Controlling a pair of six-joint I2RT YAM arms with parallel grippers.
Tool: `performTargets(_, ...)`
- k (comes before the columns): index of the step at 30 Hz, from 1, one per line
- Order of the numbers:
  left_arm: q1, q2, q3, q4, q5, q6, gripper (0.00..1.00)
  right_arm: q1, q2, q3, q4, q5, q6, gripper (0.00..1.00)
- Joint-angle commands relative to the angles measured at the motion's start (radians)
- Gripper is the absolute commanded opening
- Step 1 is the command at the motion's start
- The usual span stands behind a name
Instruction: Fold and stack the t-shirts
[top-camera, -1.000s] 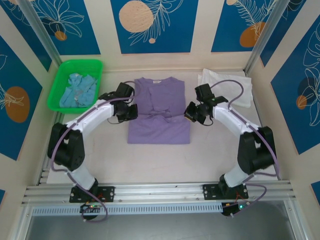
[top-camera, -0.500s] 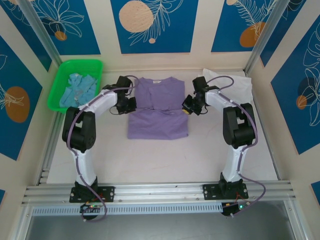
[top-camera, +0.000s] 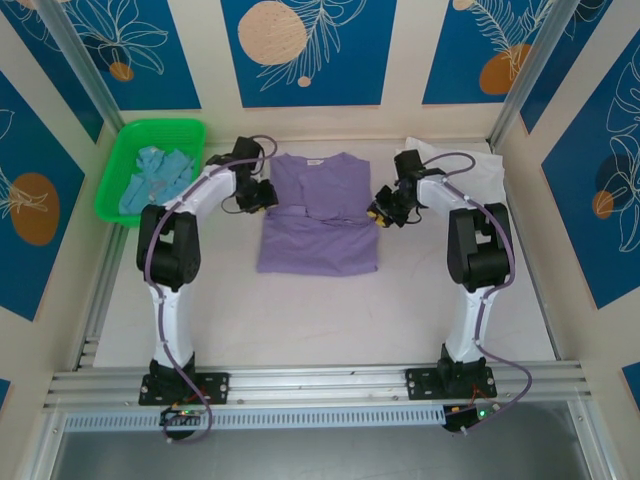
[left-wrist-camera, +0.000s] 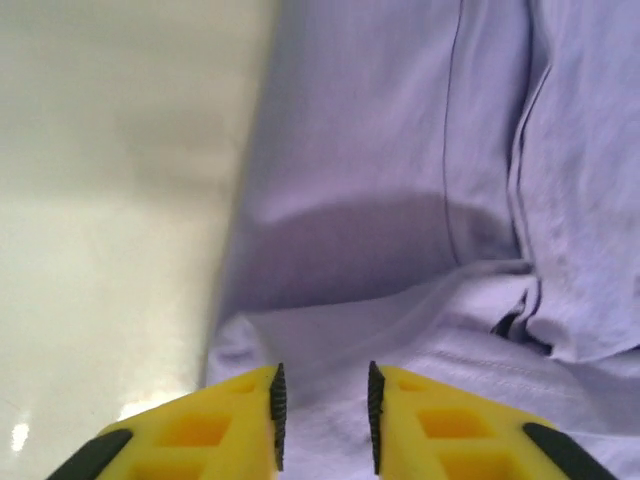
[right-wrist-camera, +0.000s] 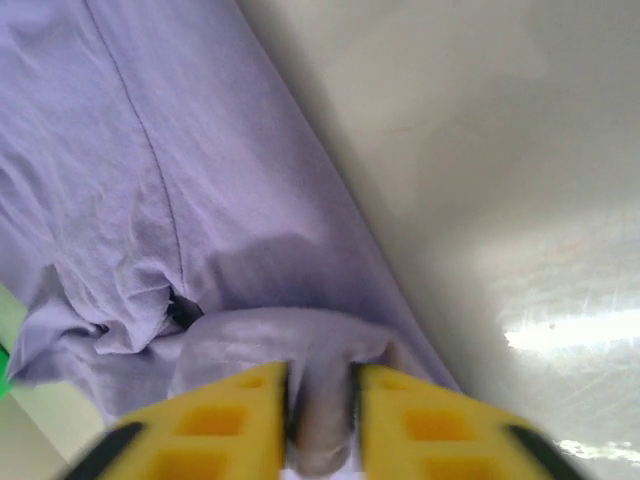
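In the top view, the bare table (top-camera: 320, 320) runs from the arm bases at the bottom edge up to the lavender t-shirt (top-camera: 318, 225), which lies flat in the middle of the frame with its collar towards the far wall. Both arms reach up the frame to the shirt's two sides, about halfway along its length. The left gripper (top-camera: 262, 195) sits at the shirt's left edge and the right gripper (top-camera: 381, 212) at its right edge, the left one above the cloth.

In the left wrist view, the left gripper (left-wrist-camera: 322, 418) is at the bottom of the frame. Its yellow fingers (left-wrist-camera: 240, 420) stand a narrow gap apart, and lavender t-shirt (left-wrist-camera: 400, 150) cloth fills that gap. A fold rises off the layer beneath and runs in towards the pads, but they do not pinch the cloth. The table (left-wrist-camera: 120, 150) shows at the left.

In the right wrist view, the right gripper (right-wrist-camera: 320, 412) is partly open, with lavender t-shirt (right-wrist-camera: 150, 150) cloth showing between the fingers (right-wrist-camera: 245, 420). The table (right-wrist-camera: 480, 150) shows at the right.

Farther up the top view, a white t-shirt (top-camera: 470, 172) lies at the upper right. A light blue t-shirt (top-camera: 155, 180) lies crumpled in the green basket (top-camera: 125, 140) at the upper left.
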Motion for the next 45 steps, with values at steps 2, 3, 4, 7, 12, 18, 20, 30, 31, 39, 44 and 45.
performTargets(2,0.034,-0.054,0.04,-0.071,-0.091,-0.005,0.48,-0.035,-0.062,0.019,-0.031,-0.023,-0.007,0.45)
performTargets(3,0.033,-0.09,0.017,-0.063,-0.114,-0.008,0.5,-0.039,-0.092,0.003,-0.028,-0.007,-0.014,0.46)
performTargets(4,0.032,-0.139,-0.028,-0.041,-0.128,-0.018,0.51,-0.036,-0.133,-0.018,-0.022,0.013,-0.016,0.47)
performTargets(7,0.013,-0.302,-0.211,0.06,-0.131,-0.059,0.52,-0.005,-0.258,-0.152,0.057,0.031,-0.018,0.5)
performTargets(12,-0.12,-0.47,-0.472,0.213,-0.129,-0.094,0.42,0.132,-0.379,-0.37,0.204,-0.018,-0.002,0.45)
performTargets(18,-0.254,-0.366,-0.513,0.298,-0.099,-0.08,0.38,0.257,-0.271,-0.405,0.265,-0.004,0.032,0.35)
performTargets(20,-0.261,-0.302,-0.514,0.314,-0.103,-0.066,0.36,0.262,-0.227,-0.42,0.294,-0.018,0.047,0.31)
performTargets(30,-0.261,-0.276,-0.725,0.271,-0.178,-0.081,0.37,0.307,-0.268,-0.636,0.328,0.021,0.031,0.3)
performTargets(31,-0.261,-0.3,-0.769,0.283,-0.173,-0.089,0.37,0.316,-0.287,-0.67,0.337,0.02,0.039,0.3)
performTargets(39,-0.29,-0.562,-1.128,0.34,-0.136,-0.148,0.38,0.472,-0.488,-0.896,0.343,0.075,0.108,0.33)
performTargets(44,-0.363,-0.705,-1.334,0.397,-0.117,-0.272,0.39,0.622,-0.576,-0.998,0.341,0.141,0.232,0.36)
performTargets(45,-0.377,-0.733,-1.365,0.402,-0.123,-0.3,0.39,0.646,-0.591,-1.014,0.339,0.161,0.258,0.37)
